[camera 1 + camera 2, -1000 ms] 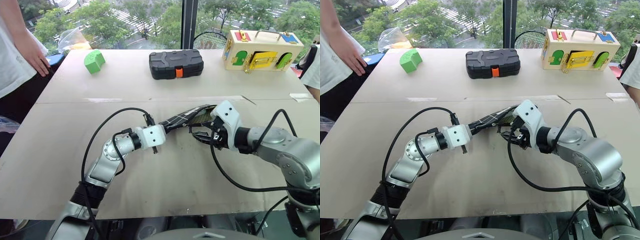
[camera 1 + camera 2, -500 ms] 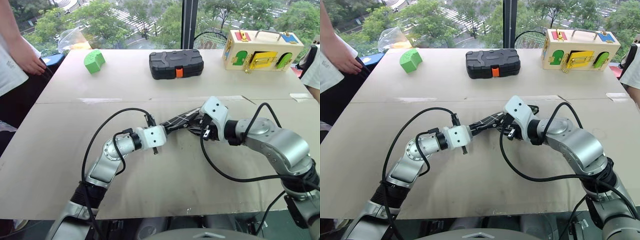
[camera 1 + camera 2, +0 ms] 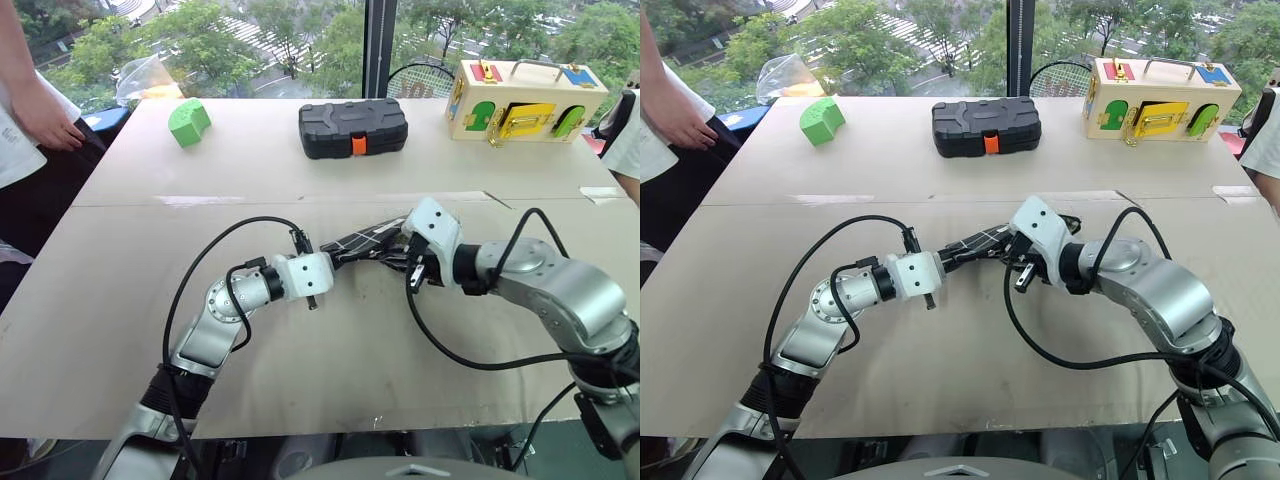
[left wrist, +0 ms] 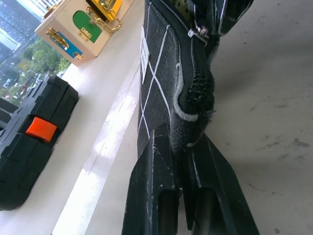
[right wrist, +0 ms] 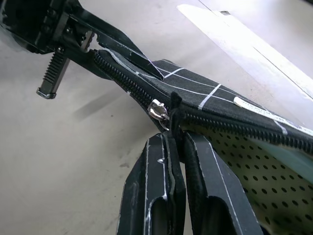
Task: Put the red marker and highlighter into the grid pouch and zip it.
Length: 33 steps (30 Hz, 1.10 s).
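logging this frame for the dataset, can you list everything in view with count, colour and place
grid pouch: 1, black with white lines, held above the table's middle, part unzipped
zipper cord: 1, black, at the slider
hard case: 1, black, orange latch, far middle
block: 1, green, far left
latch box: 1, wooden with coloured doors, far right
table: 1, tan
person: hand at the table's far-left corner
left gripper: shut on the pouch's end
right gripper: shut on the zipper cord
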Each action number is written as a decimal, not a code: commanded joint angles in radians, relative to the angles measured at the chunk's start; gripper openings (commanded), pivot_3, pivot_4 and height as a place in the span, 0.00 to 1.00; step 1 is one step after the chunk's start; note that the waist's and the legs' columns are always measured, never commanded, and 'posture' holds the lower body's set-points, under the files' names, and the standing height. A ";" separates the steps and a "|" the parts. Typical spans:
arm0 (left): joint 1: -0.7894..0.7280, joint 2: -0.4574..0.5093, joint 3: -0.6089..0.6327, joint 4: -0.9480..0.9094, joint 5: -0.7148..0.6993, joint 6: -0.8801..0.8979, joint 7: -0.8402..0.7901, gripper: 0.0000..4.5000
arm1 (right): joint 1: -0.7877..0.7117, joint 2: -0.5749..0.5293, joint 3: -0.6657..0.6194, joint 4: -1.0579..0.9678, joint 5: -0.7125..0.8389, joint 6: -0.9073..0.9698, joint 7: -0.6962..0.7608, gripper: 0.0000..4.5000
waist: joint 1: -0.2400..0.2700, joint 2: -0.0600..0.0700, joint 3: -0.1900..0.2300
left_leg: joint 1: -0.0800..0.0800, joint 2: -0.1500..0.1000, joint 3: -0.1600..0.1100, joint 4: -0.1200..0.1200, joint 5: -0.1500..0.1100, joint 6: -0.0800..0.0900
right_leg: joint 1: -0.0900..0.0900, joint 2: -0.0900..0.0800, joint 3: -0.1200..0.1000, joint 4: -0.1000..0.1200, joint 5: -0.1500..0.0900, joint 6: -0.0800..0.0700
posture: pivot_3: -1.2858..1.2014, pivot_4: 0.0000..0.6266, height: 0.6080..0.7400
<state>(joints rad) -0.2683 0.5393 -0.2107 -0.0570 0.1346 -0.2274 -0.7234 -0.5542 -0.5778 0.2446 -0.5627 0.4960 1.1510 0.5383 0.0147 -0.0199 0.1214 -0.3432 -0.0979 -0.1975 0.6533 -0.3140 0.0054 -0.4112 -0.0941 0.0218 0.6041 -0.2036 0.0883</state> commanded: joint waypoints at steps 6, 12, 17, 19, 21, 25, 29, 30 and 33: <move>0.004 0.017 0.011 -0.035 -0.021 -0.027 -0.011 0.00 | 0.027 -0.065 -0.123 -0.014 0.007 0.019 -0.011 0.04 | 0.000 0.000 0.000 | 0.000 0.000 0.000 0.000 0.000 0.000 | 0.000 0.000 0.000 0.000 0.000 0.000 | 0.52 0.24 1.00; 0.016 0.026 0.008 -0.023 -0.016 -0.055 -0.015 0.00 | 0.013 -0.125 -0.178 0.054 -0.022 0.015 -0.029 0.04 | 0.001 0.000 0.000 | 0.000 0.000 0.001 0.000 0.000 0.000 | 0.000 0.000 0.000 0.000 0.000 0.000 | 0.52 0.24 1.00; 0.036 0.039 0.015 -0.013 -0.009 -0.074 -0.010 0.00 | -0.011 -0.239 -0.244 0.251 -0.113 -0.033 -0.058 0.04 | 0.001 0.000 0.000 | 0.000 0.000 0.002 0.000 0.000 0.000 | 0.000 -0.001 0.000 0.000 0.000 0.000 | 0.52 0.24 1.00; 0.039 0.043 0.016 -0.010 -0.005 -0.077 -0.006 0.00 | -0.014 -0.292 -0.246 0.329 -0.151 -0.067 -0.052 0.04 | 0.000 0.000 0.000 | 0.000 0.000 0.002 0.000 0.000 0.000 | 0.001 -0.001 0.000 0.000 0.000 0.000 | 0.52 0.24 1.00; 0.038 0.043 0.013 -0.005 -0.003 -0.081 -0.001 0.00 | -0.006 -0.328 -0.237 0.370 -0.170 -0.100 -0.040 0.04 | 0.000 0.001 0.000 | 0.000 0.000 0.002 0.000 0.000 0.000 | 0.001 0.000 0.000 0.000 0.000 0.000 | 0.52 0.24 1.00; 0.016 0.036 -0.008 0.013 0.005 -0.108 0.003 0.00 | 0.027 -0.326 -0.248 0.325 -0.114 -0.103 0.018 0.04 | 0.002 0.001 0.000 | -0.001 -0.001 0.003 0.000 0.000 0.000 | 0.001 -0.001 0.000 -0.002 0.000 0.000 | 0.52 0.24 1.00; -0.016 0.048 -0.026 0.051 -0.026 -0.168 -0.047 0.00 | 0.118 -0.311 -0.304 0.189 -0.030 -0.062 0.075 0.16 | 0.000 0.000 0.000 | -0.001 0.000 0.002 0.000 0.000 0.000 | 0.001 -0.001 0.000 -0.001 0.000 0.000 | 0.52 0.24 1.00; -0.020 0.055 -0.027 0.057 -0.052 -0.179 -0.074 0.07 | 0.152 -0.307 -0.324 0.154 -0.011 -0.060 0.084 0.21 | 0.000 0.000 0.000 | -0.001 0.000 0.001 0.000 0.000 0.000 | 0.001 -0.001 0.000 -0.001 0.000 0.000 | 0.52 0.24 1.00; -0.014 0.076 -0.002 0.046 -0.138 -0.155 -0.133 0.31 | 0.306 -0.298 -0.419 0.035 0.032 -0.091 0.110 0.50 | 0.009 0.000 0.000 | -0.002 0.000 0.000 0.000 0.000 0.000 | 0.001 -0.001 -0.001 -0.002 0.000 0.000 | 0.52 0.24 1.00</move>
<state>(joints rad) -0.2779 0.6048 -0.2415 0.0137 0.0540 -0.3764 -0.8323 -0.2695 -0.8731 -0.1002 -0.4625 0.5065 1.0829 0.6297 0.0236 -0.0203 0.1212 -0.3453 -0.0979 -0.1980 0.6531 -0.3141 0.0057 -0.4102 -0.0956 0.0205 0.6018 -0.2036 0.0883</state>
